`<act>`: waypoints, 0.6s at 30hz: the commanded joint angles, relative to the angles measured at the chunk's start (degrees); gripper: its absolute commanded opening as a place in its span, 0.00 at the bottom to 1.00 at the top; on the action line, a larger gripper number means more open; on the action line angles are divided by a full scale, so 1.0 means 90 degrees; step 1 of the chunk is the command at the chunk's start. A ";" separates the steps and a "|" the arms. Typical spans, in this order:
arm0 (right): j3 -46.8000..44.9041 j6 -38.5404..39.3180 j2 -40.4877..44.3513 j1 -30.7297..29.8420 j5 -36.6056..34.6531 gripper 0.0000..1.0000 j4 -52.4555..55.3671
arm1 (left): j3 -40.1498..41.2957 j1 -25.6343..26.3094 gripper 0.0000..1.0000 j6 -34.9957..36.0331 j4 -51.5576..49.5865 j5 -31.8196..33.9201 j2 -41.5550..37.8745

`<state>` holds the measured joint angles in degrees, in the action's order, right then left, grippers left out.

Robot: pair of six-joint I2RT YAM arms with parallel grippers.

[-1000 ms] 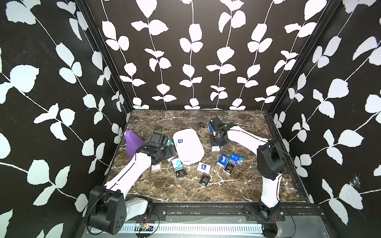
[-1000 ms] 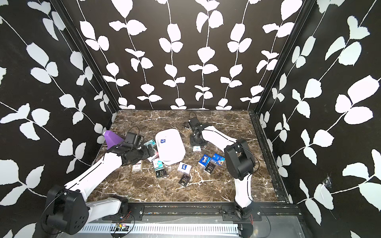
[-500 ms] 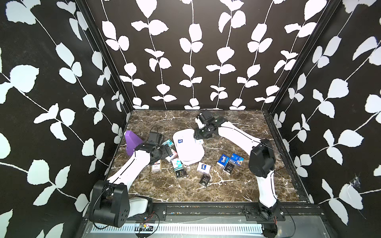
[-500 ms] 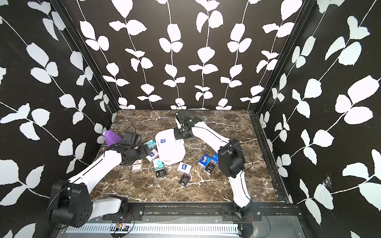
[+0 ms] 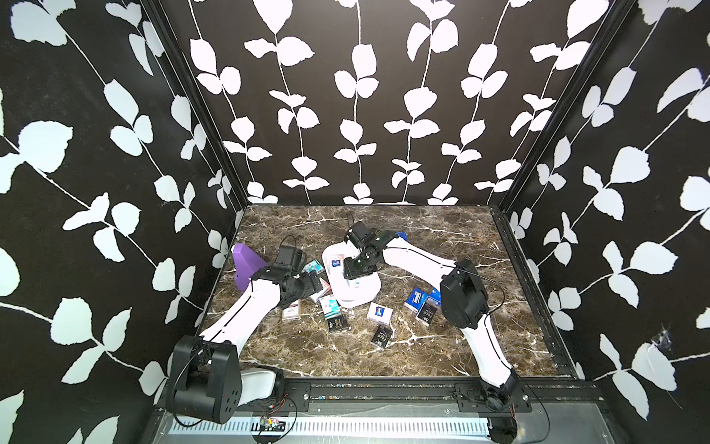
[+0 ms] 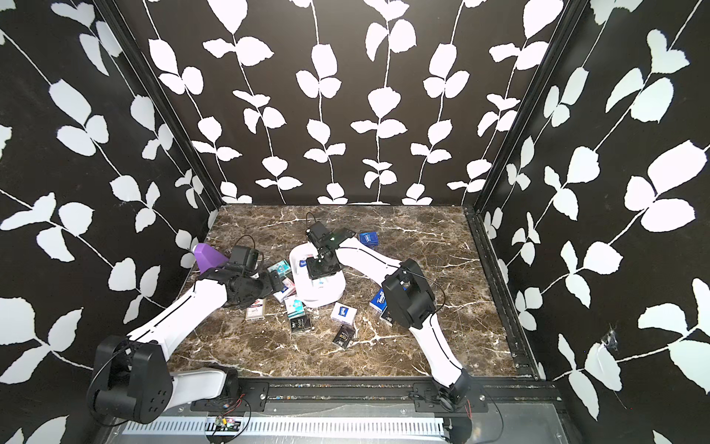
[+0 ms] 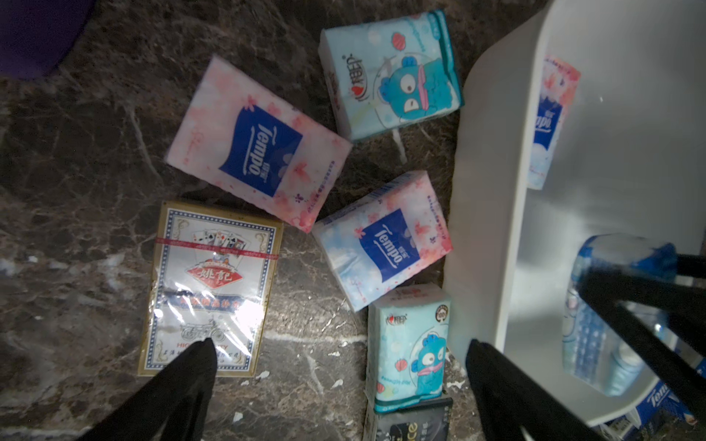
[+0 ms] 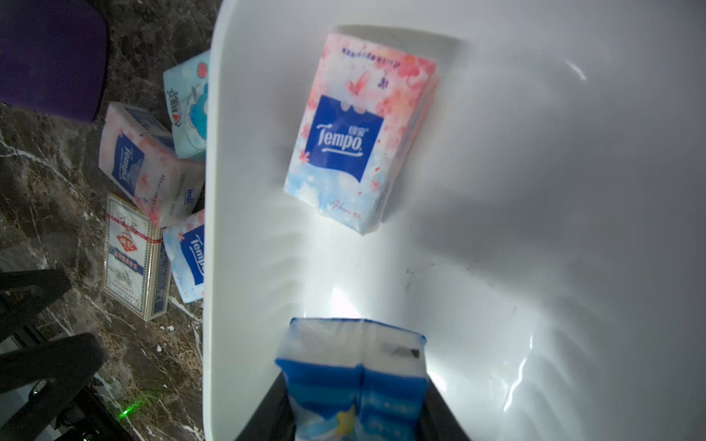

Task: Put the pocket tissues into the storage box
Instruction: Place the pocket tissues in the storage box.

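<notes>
Top views are showing us the white storage box (image 5: 361, 296) sitting at the centre of the marble table (image 5: 422, 357), with the right gripper (image 5: 355, 269) hanging over its middle. At left of the box, the left gripper (image 5: 313, 280) is hovering low beside a purple wedge (image 5: 248, 263). Pocket tissues (image 5: 417, 300) are lying scattered below and to the right of the box in both top views.

Left wrist view: we are looking down past the left gripper (image 7: 340, 343), whose fingers are standing spread wide with nothing between them. A pale pink pack (image 7: 259, 141), a teal cartoon pack (image 7: 393, 72), a pink-and-blue pack (image 7: 382, 240) and a second teal pack (image 7: 410, 351) are lying on the marble just beside the storage box (image 7: 489, 214), next to a playing-card box (image 7: 214, 290).

Right wrist view: we are watching the right gripper (image 8: 355, 401) pinching a blue pack (image 8: 355, 359) by its sides over the storage box (image 8: 535, 229). A cherry-blossom pack (image 8: 355, 133) is lying flat inside the box, apart from the held one.
</notes>
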<state>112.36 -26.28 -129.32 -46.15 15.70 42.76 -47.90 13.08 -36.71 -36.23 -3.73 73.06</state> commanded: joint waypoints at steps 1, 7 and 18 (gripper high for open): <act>0.0267 0.0025 -0.0159 -0.0058 0.0063 0.41 0.0034 | -0.0183 -0.0020 0.99 0.0097 -0.0259 0.0033 -0.0149; 0.0723 -0.0008 -0.0605 -0.0099 0.0097 0.42 0.0226 | -0.0248 -0.0019 0.99 0.0055 -0.0357 0.0012 -0.0238; 0.1602 -0.0352 -0.1350 -0.0136 0.0019 0.44 0.0455 | -0.0189 -0.0022 0.99 0.0031 -0.0518 0.0068 -0.0487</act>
<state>123.46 -27.86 -140.25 -46.76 16.49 45.52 -48.93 13.08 -36.62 -38.96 -3.68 70.43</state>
